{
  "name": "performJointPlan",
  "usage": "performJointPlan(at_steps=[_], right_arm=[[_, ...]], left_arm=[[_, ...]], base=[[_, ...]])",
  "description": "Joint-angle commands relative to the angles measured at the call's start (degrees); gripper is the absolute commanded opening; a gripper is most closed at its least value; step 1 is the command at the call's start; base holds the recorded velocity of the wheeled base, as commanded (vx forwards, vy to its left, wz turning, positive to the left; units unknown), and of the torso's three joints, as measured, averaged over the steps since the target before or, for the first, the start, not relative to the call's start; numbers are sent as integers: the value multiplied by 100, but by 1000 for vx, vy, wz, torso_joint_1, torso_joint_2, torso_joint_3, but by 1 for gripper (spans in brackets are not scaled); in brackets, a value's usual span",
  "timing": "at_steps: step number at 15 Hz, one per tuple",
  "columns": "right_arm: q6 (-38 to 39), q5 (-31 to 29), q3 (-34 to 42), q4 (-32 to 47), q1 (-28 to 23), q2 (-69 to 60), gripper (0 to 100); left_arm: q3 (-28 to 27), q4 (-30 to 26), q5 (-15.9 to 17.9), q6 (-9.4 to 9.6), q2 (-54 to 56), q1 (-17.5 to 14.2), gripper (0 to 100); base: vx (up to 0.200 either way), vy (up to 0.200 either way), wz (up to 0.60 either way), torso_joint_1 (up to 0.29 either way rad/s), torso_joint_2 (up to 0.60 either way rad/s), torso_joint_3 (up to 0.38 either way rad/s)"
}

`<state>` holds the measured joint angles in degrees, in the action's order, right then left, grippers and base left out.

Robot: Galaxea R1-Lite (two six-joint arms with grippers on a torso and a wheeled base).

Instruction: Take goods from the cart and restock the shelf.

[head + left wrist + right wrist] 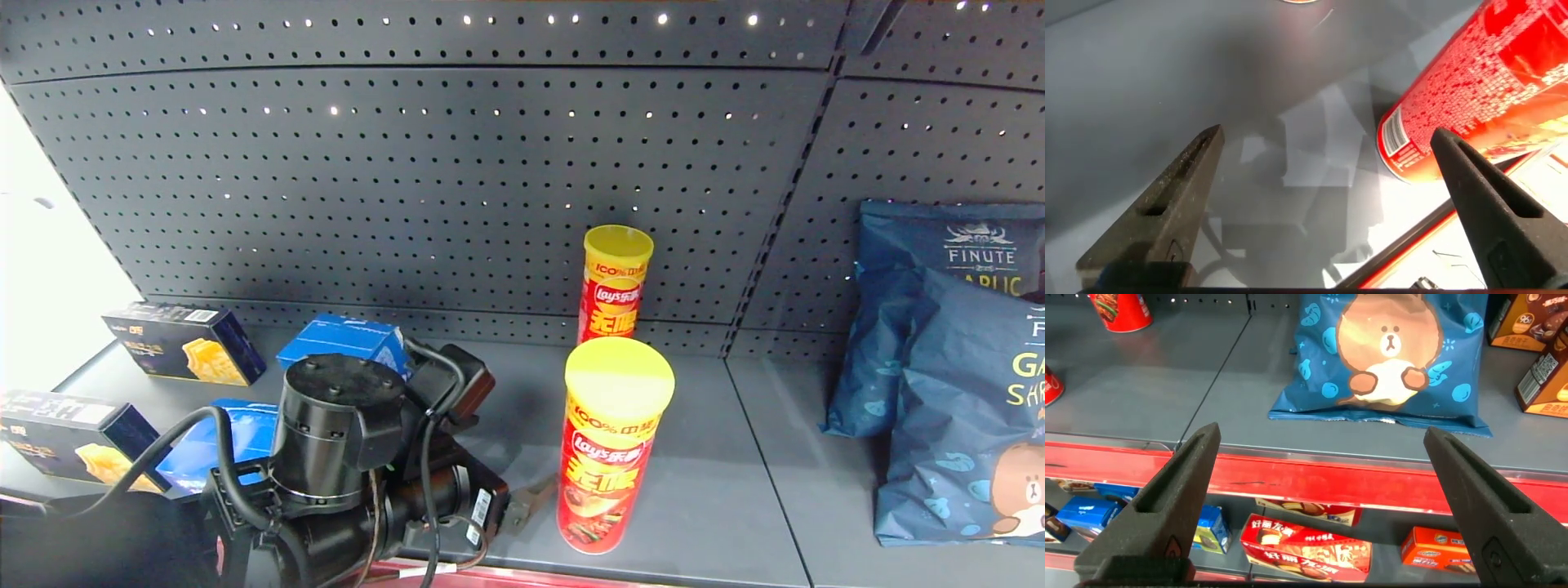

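Head view: front chip can (614,445) and rear chip can (616,282) stand upright on the grey shelf (735,457). Left gripper (1324,133), jaws apart, sits beside the front chip can; right gripper (1321,431), also apart, faces a snack bag (1388,359).

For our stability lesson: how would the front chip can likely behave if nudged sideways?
Tall on a narrow base, the front chip can would probably tip rather than slide. Being round, it would likely roll, perhaps off the shelf, whose front edge is close.
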<state>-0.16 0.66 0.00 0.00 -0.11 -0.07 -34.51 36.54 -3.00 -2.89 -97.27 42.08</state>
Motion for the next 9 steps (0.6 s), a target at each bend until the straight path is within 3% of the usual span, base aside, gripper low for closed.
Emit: performJointPlan(at_steps=[1, 9], right_arm=[[-2, 4, 0, 0, 2, 7, 100], [-2, 4, 0, 0, -7, 7, 100]], left_arm=[[-3, 3, -8, -1, 6, 37, 100], [-100, -6, -43, -10, -20, 46, 100]], base=[[0, 0, 0, 0, 0, 0], [0, 0, 0, 0, 0, 0]])
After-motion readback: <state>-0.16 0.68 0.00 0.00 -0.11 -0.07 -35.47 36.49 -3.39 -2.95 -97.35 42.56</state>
